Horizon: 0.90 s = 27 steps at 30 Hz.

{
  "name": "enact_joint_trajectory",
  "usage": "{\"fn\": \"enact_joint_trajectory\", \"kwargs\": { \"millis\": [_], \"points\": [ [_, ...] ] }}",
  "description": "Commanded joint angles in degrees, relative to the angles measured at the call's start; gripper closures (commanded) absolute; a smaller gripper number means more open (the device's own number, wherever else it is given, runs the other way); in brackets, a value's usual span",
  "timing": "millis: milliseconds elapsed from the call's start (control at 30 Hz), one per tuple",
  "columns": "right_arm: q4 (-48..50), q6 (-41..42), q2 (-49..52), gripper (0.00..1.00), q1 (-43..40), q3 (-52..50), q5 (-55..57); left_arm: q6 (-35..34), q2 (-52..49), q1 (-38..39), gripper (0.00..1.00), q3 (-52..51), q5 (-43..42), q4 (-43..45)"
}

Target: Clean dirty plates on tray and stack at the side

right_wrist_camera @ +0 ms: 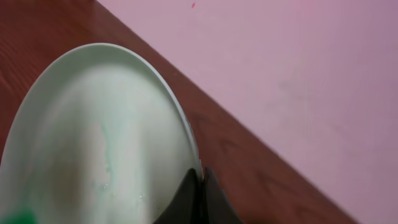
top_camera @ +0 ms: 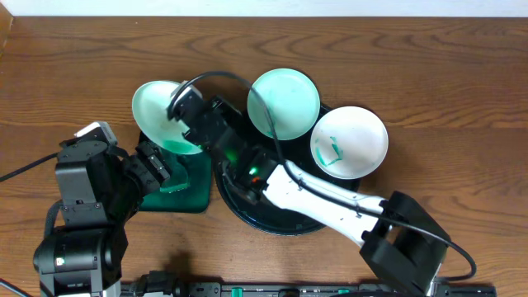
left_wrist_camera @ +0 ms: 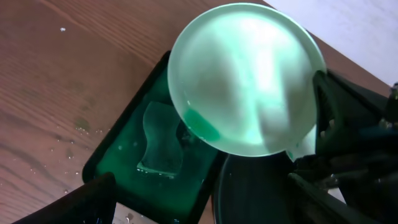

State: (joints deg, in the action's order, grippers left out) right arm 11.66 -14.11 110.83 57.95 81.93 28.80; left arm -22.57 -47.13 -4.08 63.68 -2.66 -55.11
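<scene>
Overhead view: my right claw [right_wrist_camera: 200,179] grips the held plate [top_camera: 162,114] by its rim, fingers pinched shut. The plate is tilted in the upper left of the frame, above the far end of the small green tray [top_camera: 194,196]. Two more plates rest on the round black tray [top_camera: 246,211], right of centre: a teal-tinted plate [top_camera: 284,103] and, to its lower right, a smeared plate [top_camera: 349,142] with green streaks. My left claw [top_camera: 157,171] sits at lower left, its fingers spread and empty as far as its wrist view lets me judge. From that wrist camera the held plate fills the upper right. A pale sponge block [left_wrist_camera: 158,146] lies in green liquid in the green tray, just below and left of the held plate, between it and the left claw. I judge the left arm is nearer the sponge block, so the wipe turns on reaching forward toward the held plate's lower edge.
</scene>
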Motion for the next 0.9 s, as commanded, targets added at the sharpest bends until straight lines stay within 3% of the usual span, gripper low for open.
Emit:
{"fn": "enact_joint_trajectory", "kwargs": {
  "millis": [0,233,867],
  "points": [
    [1.03,-8.15,-3.45,0.99,1.42,0.9,7.19,0.02,0.04,-0.24,0.15,1.42,0.11,0.02],
    [1.29,-9.4,-5.33,0.99,1.53,0.9,8.35,0.02,0.04,-0.24,0.15,1.42,0.11,0.02],
    [7.17,-22.1,-5.53,0.99,4.2,0.9,11.98,0.02,0.04,-0.24,0.14,1.42,0.11,0.02]
  ]
}}
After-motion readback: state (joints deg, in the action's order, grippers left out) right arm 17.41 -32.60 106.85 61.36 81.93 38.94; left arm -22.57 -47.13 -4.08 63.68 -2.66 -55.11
